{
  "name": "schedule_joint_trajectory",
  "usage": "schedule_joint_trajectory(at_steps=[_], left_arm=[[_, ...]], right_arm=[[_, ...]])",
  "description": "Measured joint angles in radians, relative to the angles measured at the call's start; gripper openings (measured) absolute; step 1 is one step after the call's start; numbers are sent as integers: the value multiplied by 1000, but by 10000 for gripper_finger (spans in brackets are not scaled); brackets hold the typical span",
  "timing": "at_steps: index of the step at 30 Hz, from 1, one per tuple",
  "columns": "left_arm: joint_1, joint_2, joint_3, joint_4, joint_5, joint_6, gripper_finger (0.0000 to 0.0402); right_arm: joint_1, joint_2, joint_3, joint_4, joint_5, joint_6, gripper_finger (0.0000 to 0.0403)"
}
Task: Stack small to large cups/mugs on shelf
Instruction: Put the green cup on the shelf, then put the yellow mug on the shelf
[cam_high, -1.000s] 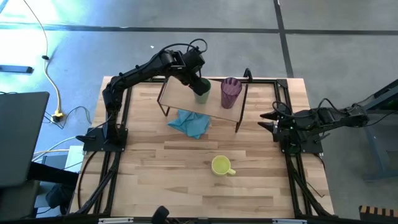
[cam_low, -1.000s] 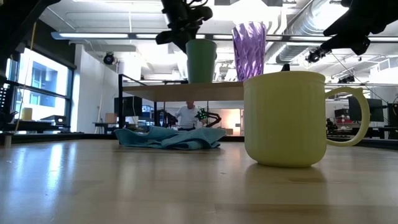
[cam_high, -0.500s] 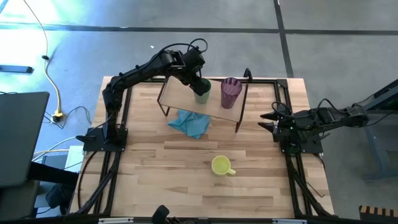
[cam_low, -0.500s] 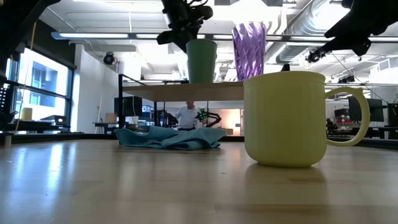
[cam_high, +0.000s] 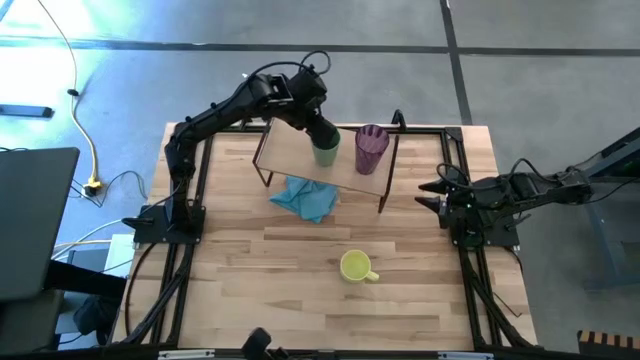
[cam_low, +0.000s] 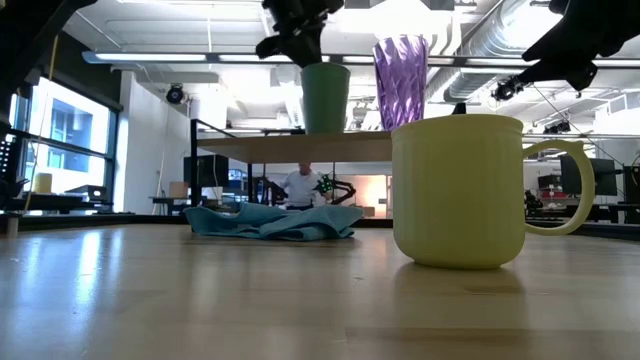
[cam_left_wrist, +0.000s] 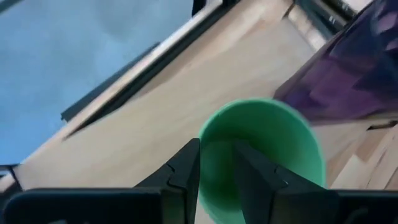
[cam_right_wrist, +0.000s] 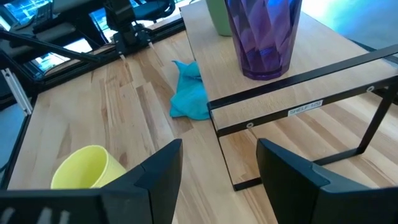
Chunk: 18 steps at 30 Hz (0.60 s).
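wooden table (cam_high: 300, 290); blue cloth (cam_high: 305, 198) under shelf (cam_high: 290, 152).

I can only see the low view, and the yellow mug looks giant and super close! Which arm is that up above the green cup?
Observer: That is the left arm. The high view shows the left gripper right over the green cup, which stands on the shelf.
Operator: So where is the yellow mug really?
Observer: The yellow mug stands alone on the table, out in front of the shelf and clearly apart from it.
Operator: Is the other gripper holding anything?
Observer: No. The right wrist view shows the right gripper open and empty, off at the table's right side.
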Motion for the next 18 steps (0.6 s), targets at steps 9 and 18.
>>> schedule_joint_trajectory(at_steps=[9, 18], left_arm=[[0, 0, 88, -114, -64, 26, 81], [0, -57, 89, -301, -106, 54, 81]], right_arm=[[0, 0, 0, 0, -27, 25, 197], [0, 0, 0, -21, -200, 109, 197]])
